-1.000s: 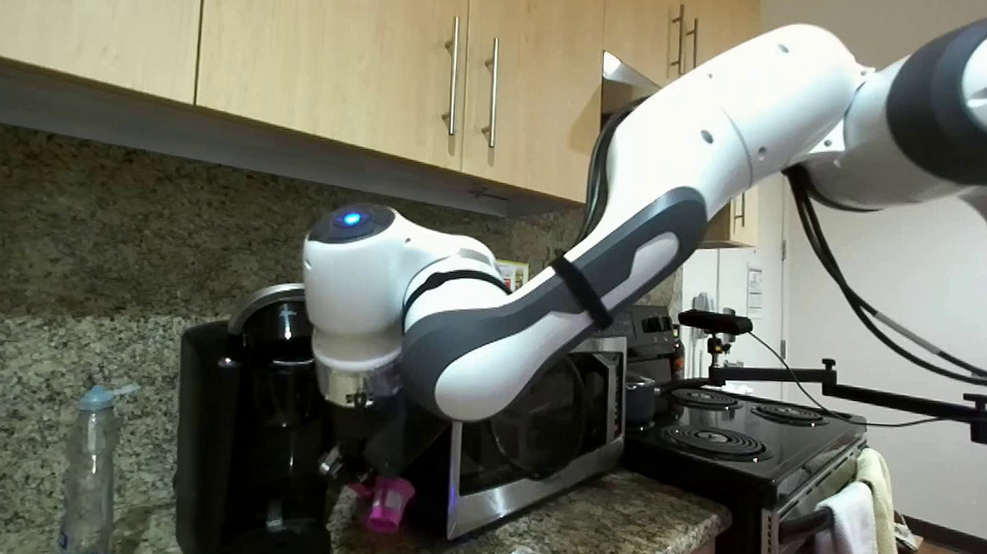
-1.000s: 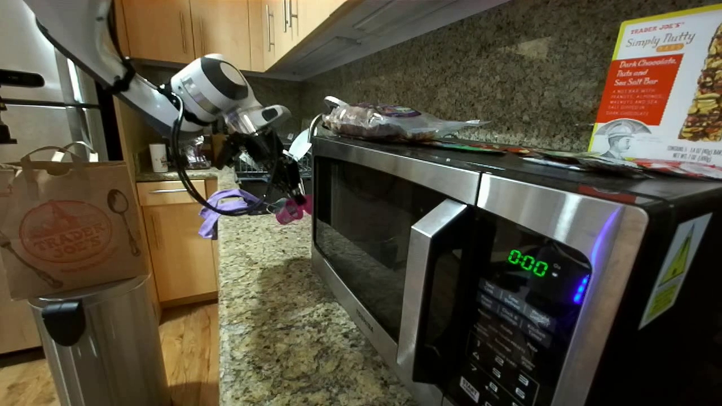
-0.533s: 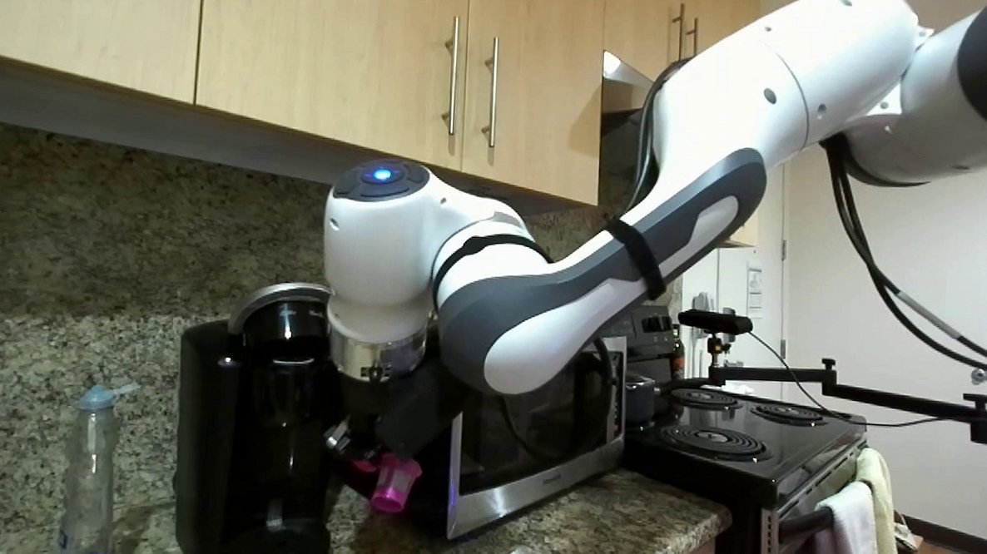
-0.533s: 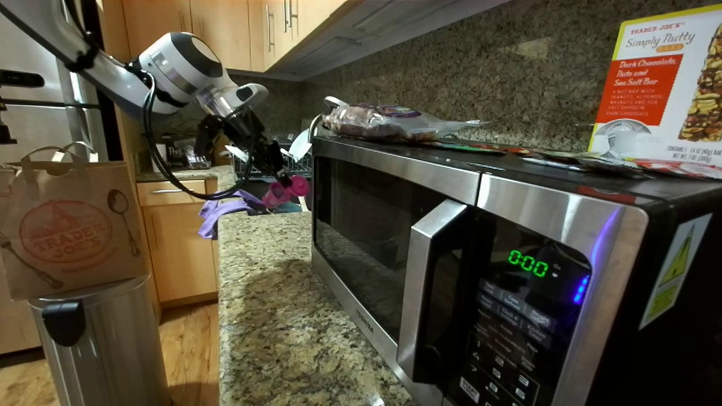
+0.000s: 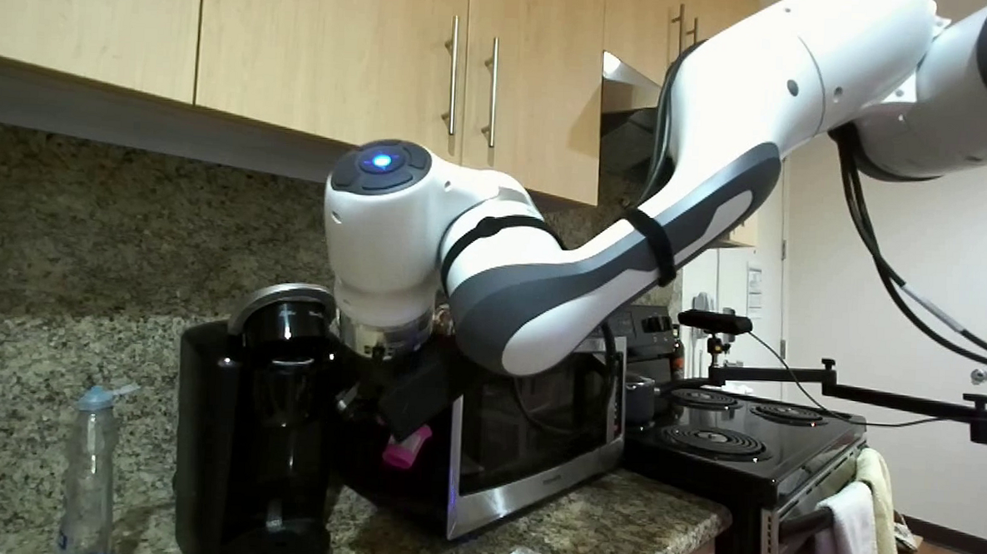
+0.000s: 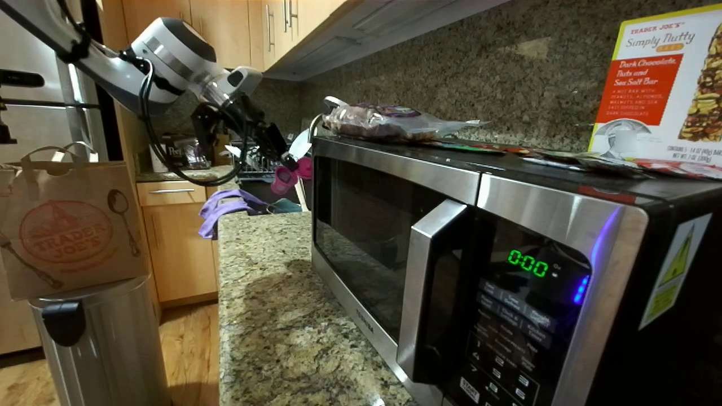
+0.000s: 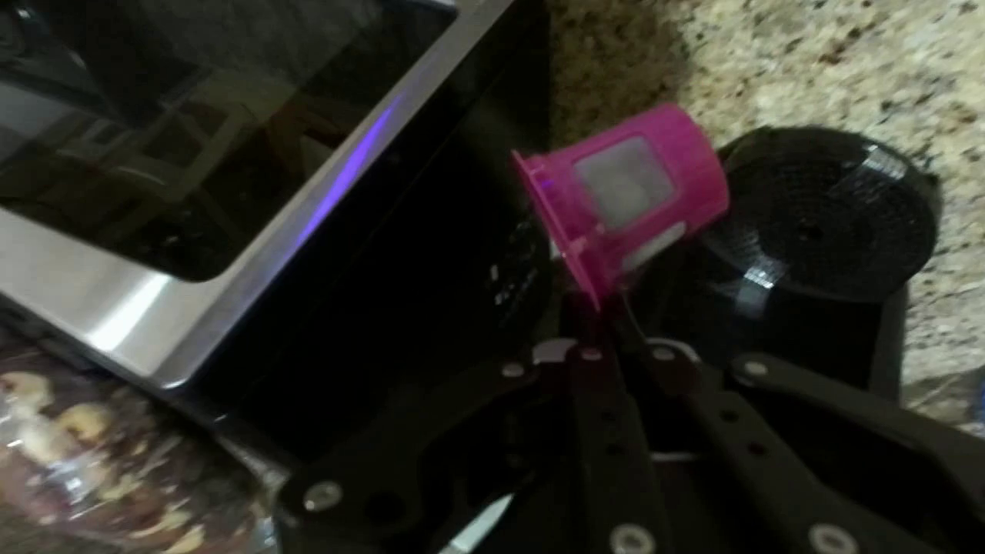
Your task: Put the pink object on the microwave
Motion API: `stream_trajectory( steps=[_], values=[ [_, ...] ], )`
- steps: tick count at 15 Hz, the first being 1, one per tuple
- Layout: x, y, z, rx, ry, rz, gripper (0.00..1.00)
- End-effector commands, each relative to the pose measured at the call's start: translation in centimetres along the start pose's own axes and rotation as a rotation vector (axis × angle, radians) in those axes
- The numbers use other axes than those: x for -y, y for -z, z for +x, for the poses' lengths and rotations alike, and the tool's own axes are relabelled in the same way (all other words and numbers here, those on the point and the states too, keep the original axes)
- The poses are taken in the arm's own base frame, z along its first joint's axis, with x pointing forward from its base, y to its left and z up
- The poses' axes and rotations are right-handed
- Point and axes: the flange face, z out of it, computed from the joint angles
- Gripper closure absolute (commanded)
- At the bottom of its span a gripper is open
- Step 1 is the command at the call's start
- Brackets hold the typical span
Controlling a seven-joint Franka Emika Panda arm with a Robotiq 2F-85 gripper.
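Black metal tool [image 7: 605, 317] clamps a tapered magenta plastic cup [image 7: 632, 191] near its rim, base pointing to the wrist view's upper right, away from the boxy silver-and-black microwave [image 7: 238, 161], upper left, whose top appears higher: likely a lift first.

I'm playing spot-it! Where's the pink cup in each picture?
In an exterior view: pink cup, low, left of middle.
In an exterior view: pink cup, left and slightly above middle.
Wrist view: pink cup, right of and above middle.
All three share the microwave.
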Motion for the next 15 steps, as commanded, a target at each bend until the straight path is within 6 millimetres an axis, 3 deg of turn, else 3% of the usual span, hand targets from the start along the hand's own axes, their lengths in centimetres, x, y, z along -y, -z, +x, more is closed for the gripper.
stream_trajectory(
  steps=[1, 5, 6, 12, 15],
  values=[
    [-3.3, 2.5, 0.5, -0.073, -0.129, -0.151, 0.99],
    [-6.5, 3.3, 0.5, -0.123, -0.318, -0.279, 0.99],
    [-5.1, 2.9, 1.2, -0.079, -0.243, -0.247, 0.96],
    [-5.9, 3.0, 1.0, -0.096, -0.305, -0.262, 0.99],
    [-8.6, 6.7, 1.3, -0.117, -0.36, -0.344, 0.99]
  ],
)
